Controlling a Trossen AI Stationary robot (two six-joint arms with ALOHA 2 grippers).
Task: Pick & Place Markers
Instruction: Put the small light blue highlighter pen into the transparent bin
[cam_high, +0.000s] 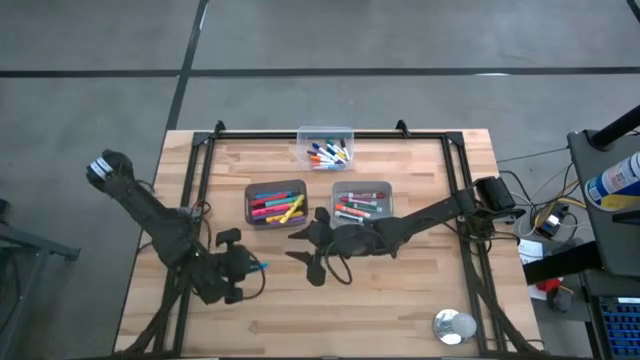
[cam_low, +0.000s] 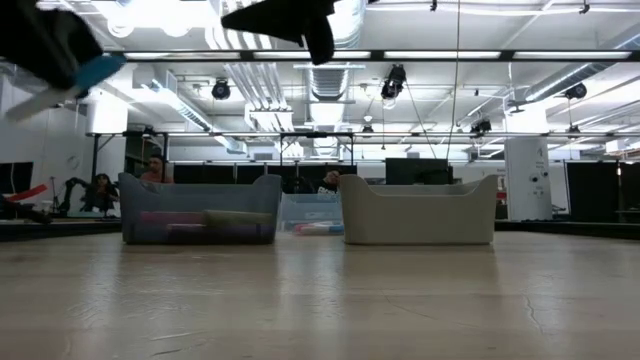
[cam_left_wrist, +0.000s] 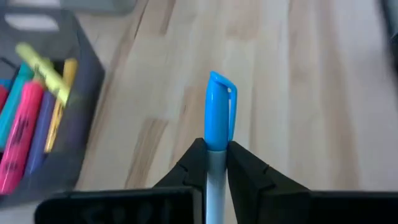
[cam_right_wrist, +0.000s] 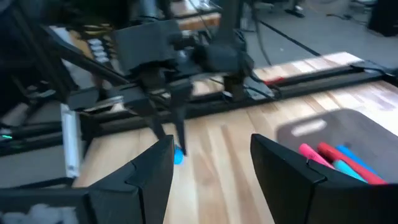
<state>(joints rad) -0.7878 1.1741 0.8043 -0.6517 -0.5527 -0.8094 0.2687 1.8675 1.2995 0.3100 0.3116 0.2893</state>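
**benchbot:** Left arm reaches in from the table's left side, elbow bent, and the left gripper (cam_high: 252, 266) sits above the wood in front of the dark bin (cam_high: 276, 203). It's clenched on a blue-capped marker (cam_left_wrist: 218, 115), cap poking out past the fingertips.

**servo_nut:** And the right one?

**benchbot:** Right arm stretches low across from the right edge. The right gripper (cam_high: 305, 247) is partly open, holding nothing, just in front of the two bins.

**servo_nut:** Surfaces?

**benchbot:** Butcher-block table (cam_high: 400, 310), pale planks, black rails around the edge. The dark bin has bright markers, the grey bin (cam_high: 362, 202) and clear tray (cam_high: 325, 148) hold more. Round silver tape roll (cam_high: 454, 325) sits front right. Open wood along the front.
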